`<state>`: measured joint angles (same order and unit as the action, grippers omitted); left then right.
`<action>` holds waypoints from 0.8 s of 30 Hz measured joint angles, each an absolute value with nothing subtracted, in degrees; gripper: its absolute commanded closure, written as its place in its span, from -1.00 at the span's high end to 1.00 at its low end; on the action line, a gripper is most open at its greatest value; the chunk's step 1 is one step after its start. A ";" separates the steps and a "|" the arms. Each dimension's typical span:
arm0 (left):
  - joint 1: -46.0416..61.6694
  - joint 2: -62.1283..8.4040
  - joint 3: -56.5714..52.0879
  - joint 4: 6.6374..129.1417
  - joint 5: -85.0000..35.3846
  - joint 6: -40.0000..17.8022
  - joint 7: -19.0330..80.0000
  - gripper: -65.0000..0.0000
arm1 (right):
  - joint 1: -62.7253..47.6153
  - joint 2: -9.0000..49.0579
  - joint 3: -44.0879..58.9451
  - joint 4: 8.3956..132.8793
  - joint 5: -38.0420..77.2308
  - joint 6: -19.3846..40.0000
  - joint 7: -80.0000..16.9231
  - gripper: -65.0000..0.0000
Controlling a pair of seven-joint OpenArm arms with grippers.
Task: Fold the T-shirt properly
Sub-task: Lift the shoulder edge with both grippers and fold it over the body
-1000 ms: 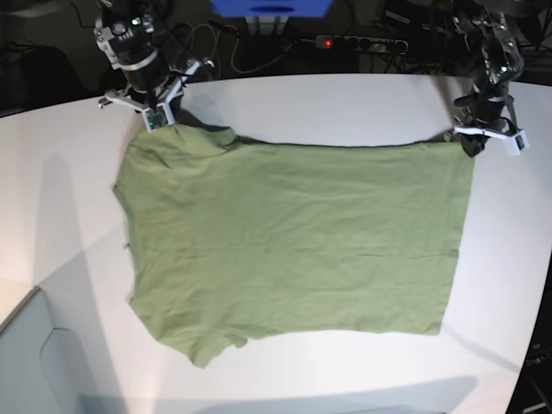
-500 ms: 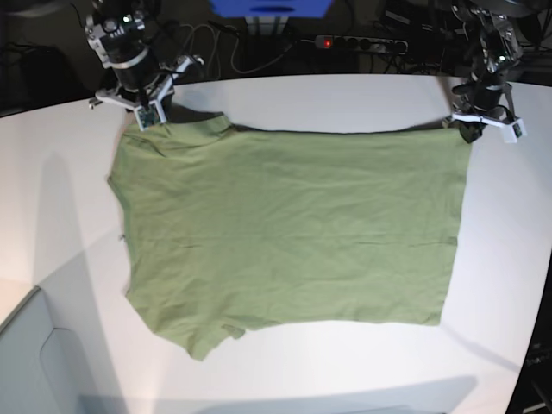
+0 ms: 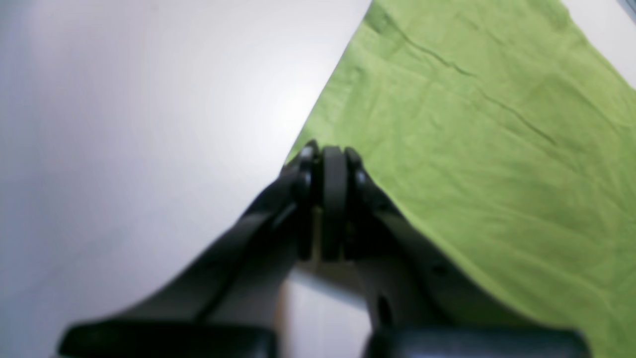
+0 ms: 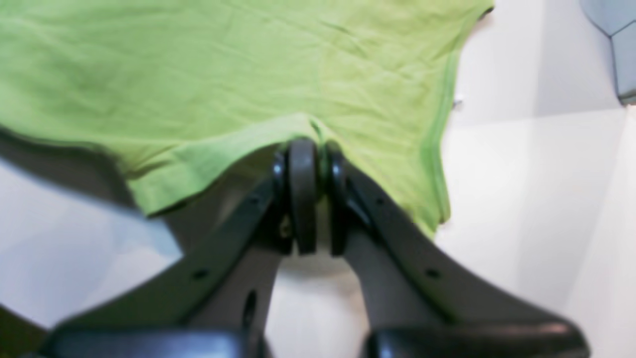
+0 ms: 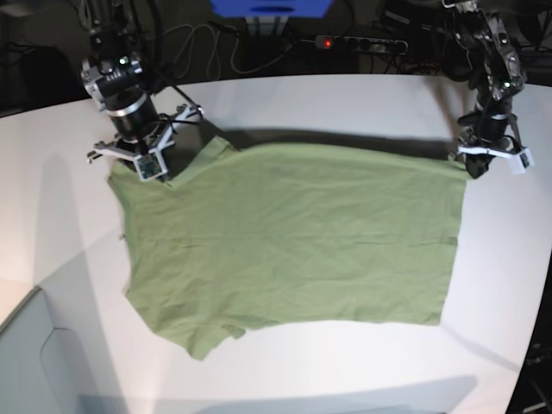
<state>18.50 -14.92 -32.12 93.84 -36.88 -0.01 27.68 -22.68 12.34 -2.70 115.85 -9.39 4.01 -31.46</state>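
Both my pincers are clamped on the far edge of the T-shirt [image 5: 293, 237], lifting that edge off the white table [image 5: 345, 99].

Spread wide, the shirt runs its long axis left to right between my arms, body reaching toward the near table edge. My right gripper [image 5: 147, 164], at the view's left, pinches the shoulder beside the neckline; my left gripper [image 5: 477, 162] pinches the hem corner at the view's right. Each arm sits equally close to its own end. Bare table lies ahead of the fold; cables and a power strip [image 5: 360, 41] sit behind, clear of the cloth.
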 measured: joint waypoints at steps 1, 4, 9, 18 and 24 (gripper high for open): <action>18.00 -14.94 -32.12 93.84 -36.86 -0.01 27.66 -1.00 | -21.89 12.34 -2.70 115.20 -9.41 3.99 -31.51 -1.00; 17.43 -14.92 -32.05 93.84 -36.88 -0.03 27.59 -1.00 | -19.81 12.34 -2.76 113.54 -9.41 4.01 -31.40 -1.00; 14.72 -14.92 -32.05 89.82 -36.75 0.21 27.70 -1.00 | -15.22 12.40 -2.81 110.13 -9.30 4.23 -31.46 -1.00; 11.35 -14.92 -31.83 86.98 -36.69 0.19 27.66 -1.00 | -8.97 12.21 -2.90 104.57 -9.32 11.97 -31.38 -1.00; 9.91 -14.94 -31.81 86.98 -36.71 0.16 27.68 -1.00 | -5.45 12.23 -2.79 101.65 -9.45 11.97 -31.44 -1.00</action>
